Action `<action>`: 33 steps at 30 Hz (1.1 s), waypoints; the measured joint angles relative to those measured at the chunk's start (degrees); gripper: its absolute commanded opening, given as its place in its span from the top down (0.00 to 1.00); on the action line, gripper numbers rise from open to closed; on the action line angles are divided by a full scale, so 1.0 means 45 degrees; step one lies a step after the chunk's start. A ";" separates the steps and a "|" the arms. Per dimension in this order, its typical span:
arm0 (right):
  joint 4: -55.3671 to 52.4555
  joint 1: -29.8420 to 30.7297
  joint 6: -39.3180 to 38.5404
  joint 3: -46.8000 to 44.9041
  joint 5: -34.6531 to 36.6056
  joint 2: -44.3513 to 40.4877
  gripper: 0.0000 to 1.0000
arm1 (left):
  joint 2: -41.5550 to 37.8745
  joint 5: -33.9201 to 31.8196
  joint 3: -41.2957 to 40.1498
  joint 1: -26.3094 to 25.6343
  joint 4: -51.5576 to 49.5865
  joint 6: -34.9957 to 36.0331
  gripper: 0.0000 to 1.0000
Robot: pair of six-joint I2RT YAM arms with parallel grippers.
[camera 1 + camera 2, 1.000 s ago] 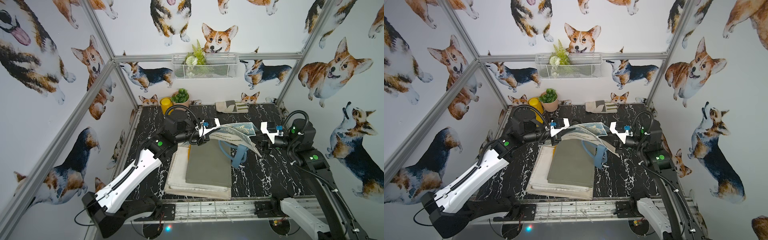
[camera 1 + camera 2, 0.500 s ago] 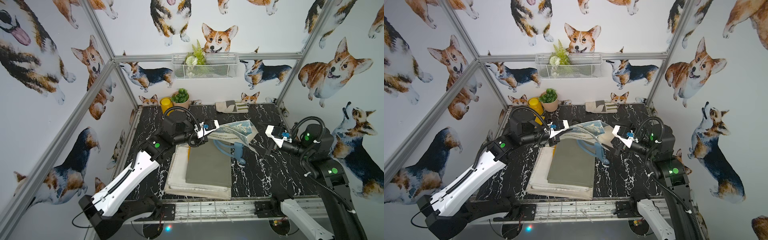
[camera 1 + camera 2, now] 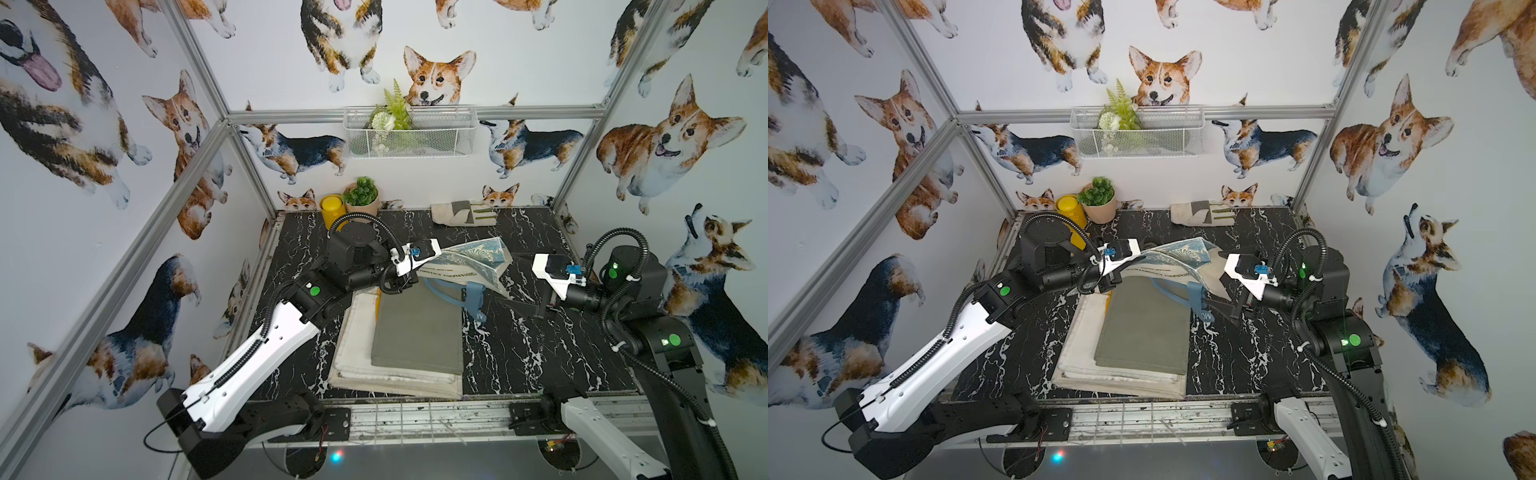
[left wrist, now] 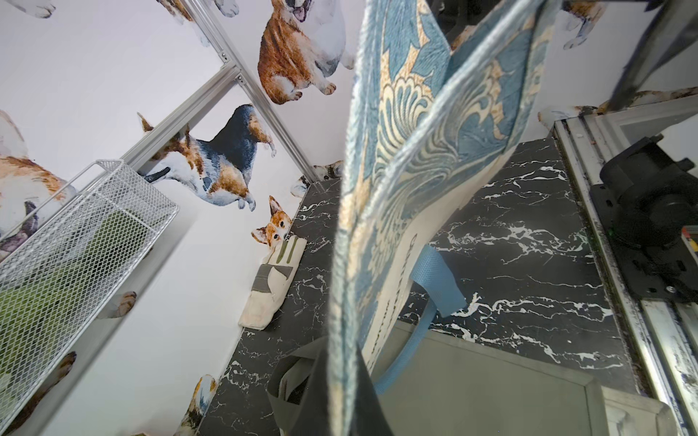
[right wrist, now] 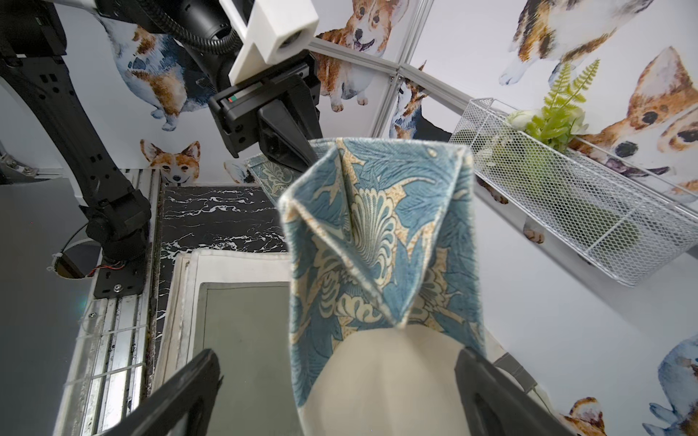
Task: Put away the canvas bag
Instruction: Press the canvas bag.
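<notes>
Above the middle of the table, the canvas bag hangs in the air, clenched at its left edge by the left gripper. The right gripper sits just right of the bag with its jaws spread wide, grasping nothing. This looks like the carrying step. The bag is folded and lifted but not yet stowed, most likely bound for the stack directly below, a grey folded bag on a cream one. The next move calls for lowering it flat and square. Its blue handle dangles loose and may catch or fall outside the stack. A glove, potted plant and yellow canister lie far back, well apart. The wire basket hangs on the far wall.
</notes>
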 measured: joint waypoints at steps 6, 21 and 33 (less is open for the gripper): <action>0.1418 0.0000 0.0296 -0.0588 0.0568 0.0379 0.00 | -0.0039 0.0010 0.0000 -0.0345 -0.0423 0.0180 1.00; 0.2681 0.0000 0.0636 -0.0704 -0.0928 0.0845 0.33 | 0.0321 0.0510 0.0355 -0.0529 -0.1307 0.1049 1.00; 0.2429 -0.0053 0.0661 -0.0617 -0.1530 0.0986 1.00 | 0.0185 0.0141 0.0107 -0.0534 -0.1321 0.1078 0.62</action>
